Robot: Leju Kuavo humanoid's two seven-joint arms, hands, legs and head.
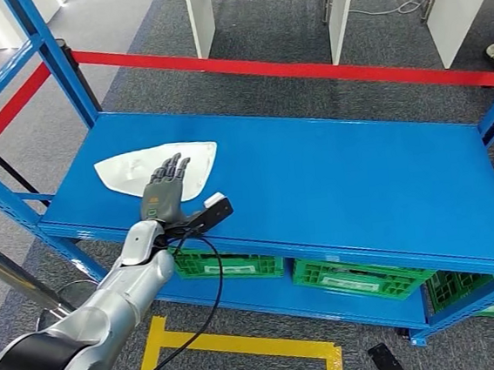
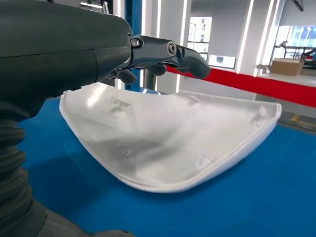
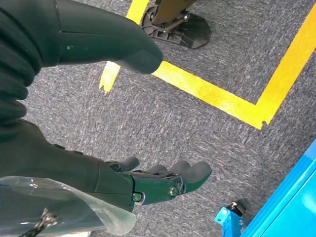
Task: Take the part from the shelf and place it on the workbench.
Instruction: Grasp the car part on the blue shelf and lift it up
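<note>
- Hanging low over the grey carpet, the right hand (image 3: pixel 164 182) holds nothing, fingers loosely apart.
- Above the part, the left hand (image 1: pixel 167 186) hovers with fingers stretched flat, nothing gripped.
- The white part (image 1: pixel 157 169) lies on the blue shelf (image 1: pixel 337 185), near its left end: a thin, glossy, curved shell, probably light, stiff and slippery. Its raised rim looks the best hold.
</note>
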